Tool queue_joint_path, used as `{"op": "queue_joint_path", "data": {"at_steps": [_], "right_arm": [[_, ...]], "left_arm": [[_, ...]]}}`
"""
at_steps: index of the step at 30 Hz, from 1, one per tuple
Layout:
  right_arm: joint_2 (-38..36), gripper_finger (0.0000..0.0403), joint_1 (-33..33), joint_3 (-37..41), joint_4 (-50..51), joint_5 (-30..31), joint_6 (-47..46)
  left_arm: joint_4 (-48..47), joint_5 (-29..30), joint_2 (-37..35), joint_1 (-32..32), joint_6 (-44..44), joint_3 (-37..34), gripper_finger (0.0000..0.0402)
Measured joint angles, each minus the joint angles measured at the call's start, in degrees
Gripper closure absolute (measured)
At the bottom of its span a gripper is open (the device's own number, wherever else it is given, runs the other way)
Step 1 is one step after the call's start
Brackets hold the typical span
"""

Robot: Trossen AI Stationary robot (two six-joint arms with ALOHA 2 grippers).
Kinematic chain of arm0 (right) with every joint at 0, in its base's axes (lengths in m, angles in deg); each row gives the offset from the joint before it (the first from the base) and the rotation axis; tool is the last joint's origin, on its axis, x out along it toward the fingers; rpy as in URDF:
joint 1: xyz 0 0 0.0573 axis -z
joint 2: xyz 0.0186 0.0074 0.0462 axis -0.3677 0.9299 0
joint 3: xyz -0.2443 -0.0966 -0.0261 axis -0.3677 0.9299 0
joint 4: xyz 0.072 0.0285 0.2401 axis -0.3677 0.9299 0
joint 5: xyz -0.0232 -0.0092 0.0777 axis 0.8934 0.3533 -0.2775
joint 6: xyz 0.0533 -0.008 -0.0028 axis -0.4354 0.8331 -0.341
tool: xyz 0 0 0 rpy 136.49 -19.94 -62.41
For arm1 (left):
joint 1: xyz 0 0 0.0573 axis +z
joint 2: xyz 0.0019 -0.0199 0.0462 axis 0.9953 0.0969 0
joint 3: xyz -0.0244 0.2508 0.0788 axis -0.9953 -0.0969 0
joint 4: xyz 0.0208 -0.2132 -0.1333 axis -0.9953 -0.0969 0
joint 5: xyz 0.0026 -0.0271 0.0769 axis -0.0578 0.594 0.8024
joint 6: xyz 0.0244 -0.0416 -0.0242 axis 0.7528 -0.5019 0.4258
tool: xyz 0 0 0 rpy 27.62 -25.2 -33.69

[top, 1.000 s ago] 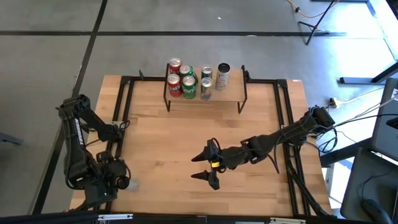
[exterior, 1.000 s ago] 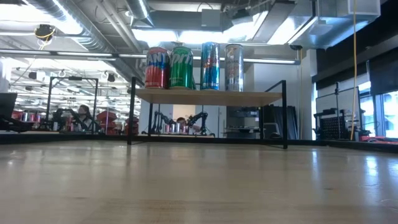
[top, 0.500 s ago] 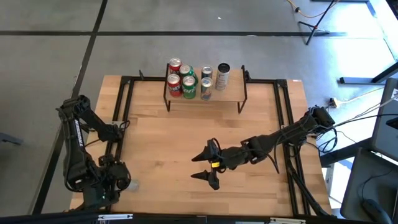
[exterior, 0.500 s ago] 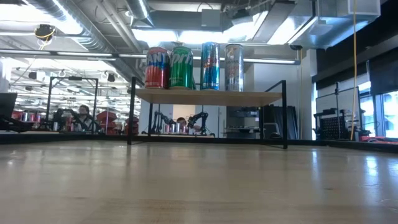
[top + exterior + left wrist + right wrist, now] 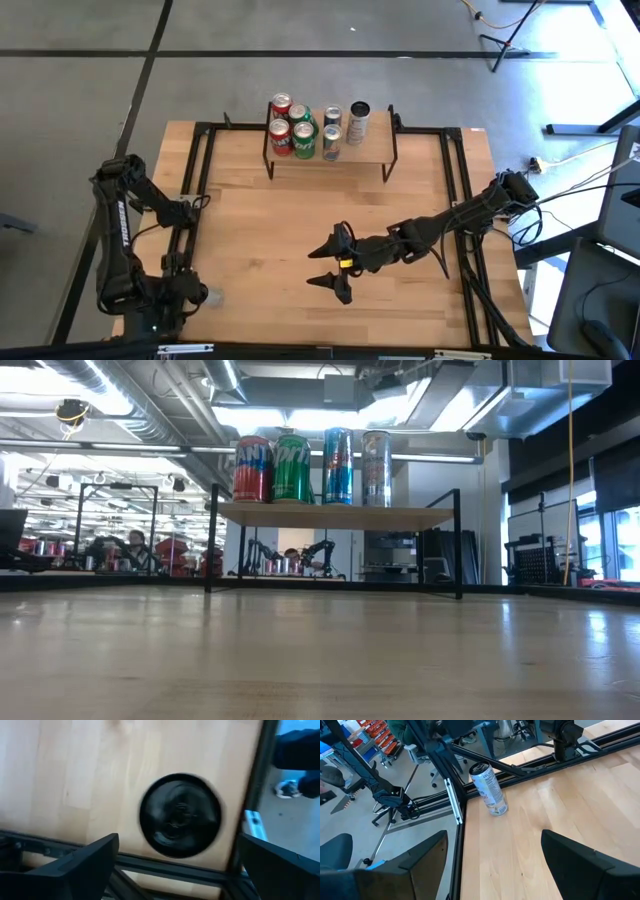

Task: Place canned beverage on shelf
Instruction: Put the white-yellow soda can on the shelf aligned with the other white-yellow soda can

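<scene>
The table is mostly bare wood. At its twelve o'clock edge the shelf carries seven cans in two rows, with room left on its three o'clock end. The right arm lies low across the middle, its tool spread apart and empty, aimed toward nine o'clock. The left arm is folded at the eight o'clock corner, its tool also wide apart, holding nothing, looking down on the black round top of a can by the frame rail.

The can still to be shelved, a pale one, stands upright by the table's nine o'clock rail; overhead I can only just make it out.

The trouble I'd expect: the can sits tight against the rail, so a finger could strike the frame or tip the can over the edge. At the shelf, a careless approach could knock over cans already standing there.
</scene>
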Motion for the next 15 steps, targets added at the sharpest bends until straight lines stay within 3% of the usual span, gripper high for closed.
{"op": "queue_joint_path", "data": {"at_steps": [15], "right_arm": [[-0.02,0.0098,0.0,0.0,-0.04,0.98,-0.03]], "left_arm": [[11.64,2.91,0.0,-0.02,-2.51,-10.85,0.0007]]}}
